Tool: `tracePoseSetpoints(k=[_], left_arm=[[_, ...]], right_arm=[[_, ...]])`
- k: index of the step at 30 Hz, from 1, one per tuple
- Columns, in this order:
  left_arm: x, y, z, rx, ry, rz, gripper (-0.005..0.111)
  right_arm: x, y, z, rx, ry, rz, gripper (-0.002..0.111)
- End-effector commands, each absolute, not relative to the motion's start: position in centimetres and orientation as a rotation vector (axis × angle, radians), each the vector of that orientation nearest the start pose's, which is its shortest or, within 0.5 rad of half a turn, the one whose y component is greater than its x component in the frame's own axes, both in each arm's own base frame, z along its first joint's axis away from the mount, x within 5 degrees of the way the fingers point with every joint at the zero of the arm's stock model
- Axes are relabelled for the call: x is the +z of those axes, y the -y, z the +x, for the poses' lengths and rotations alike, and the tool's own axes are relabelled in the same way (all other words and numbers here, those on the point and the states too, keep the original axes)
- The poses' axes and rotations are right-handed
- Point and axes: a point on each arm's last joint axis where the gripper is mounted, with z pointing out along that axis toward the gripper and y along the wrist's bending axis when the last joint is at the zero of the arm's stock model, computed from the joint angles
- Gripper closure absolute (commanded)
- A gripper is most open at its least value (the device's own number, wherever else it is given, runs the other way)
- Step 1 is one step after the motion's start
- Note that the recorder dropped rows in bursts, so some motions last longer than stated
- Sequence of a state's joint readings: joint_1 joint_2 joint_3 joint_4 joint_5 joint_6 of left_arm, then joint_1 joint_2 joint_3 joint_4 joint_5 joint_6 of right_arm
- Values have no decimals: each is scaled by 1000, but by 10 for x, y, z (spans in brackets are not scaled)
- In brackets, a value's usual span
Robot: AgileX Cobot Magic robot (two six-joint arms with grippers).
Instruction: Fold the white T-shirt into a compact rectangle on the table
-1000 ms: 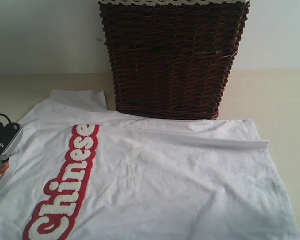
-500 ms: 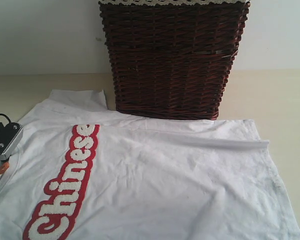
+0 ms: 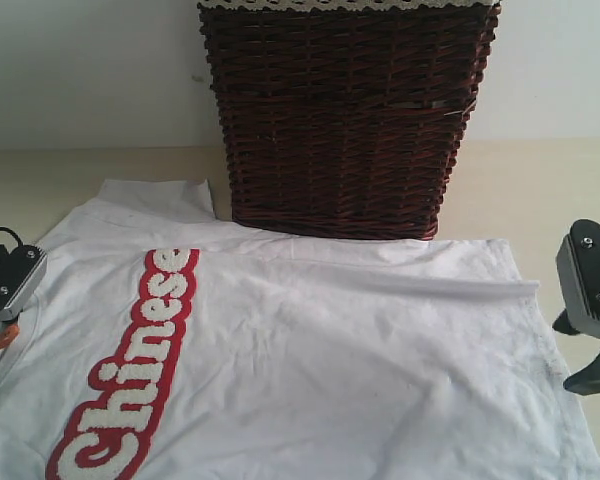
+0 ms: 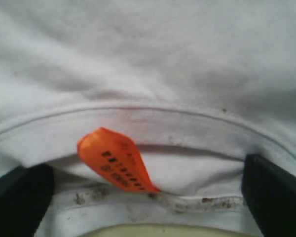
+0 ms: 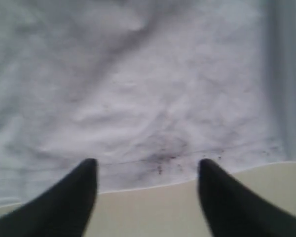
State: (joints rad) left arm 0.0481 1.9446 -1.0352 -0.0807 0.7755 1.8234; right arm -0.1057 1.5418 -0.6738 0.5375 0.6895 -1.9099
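The white T-shirt [image 3: 330, 370] lies spread flat on the table [image 3: 540, 190], its red band of white lettering [image 3: 140, 360] running toward the near left. My left gripper [image 3: 5, 300] sits at the shirt's left end. In the left wrist view it [image 4: 148, 202] stands open, both dark fingers [image 4: 19, 197] wide apart over the ribbed collar [image 4: 138, 118], with the orange neck tag [image 4: 116, 160] between them. My right gripper [image 3: 590, 350] hovers at the shirt's right edge. In the right wrist view it [image 5: 148, 165] is open, straddling the speckled hem [image 5: 153, 153] with nothing gripped.
A dark brown wicker basket [image 3: 345, 110] stands at the back middle, touching the shirt's far edge. A short sleeve [image 3: 155, 200] lies to the basket's left. Bare table [image 5: 153, 212] shows under the right fingers and beyond the shirt's right edge.
My right gripper has come into the exterior view from the right edge and now hangs by the hem, its jaws wider. The left gripper and the shirt have not moved.
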Motion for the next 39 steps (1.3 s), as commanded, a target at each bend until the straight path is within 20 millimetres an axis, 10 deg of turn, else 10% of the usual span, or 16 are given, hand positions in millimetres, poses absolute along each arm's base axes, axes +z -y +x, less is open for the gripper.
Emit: tracePoseSetpoints(k=[1,12,39], left_arm=[[110,-11,322,111,2066,-2390,3],[110,-11,322,111,2066,-2390,3],[110,-11,322,111,2066,-2390,3]], right_arm=[[145,1,260,-2,-2061,-1795,2],[127,-9,252,367,-2017,-1963,3],[108,0,276,386,-2070,-2061,3]])
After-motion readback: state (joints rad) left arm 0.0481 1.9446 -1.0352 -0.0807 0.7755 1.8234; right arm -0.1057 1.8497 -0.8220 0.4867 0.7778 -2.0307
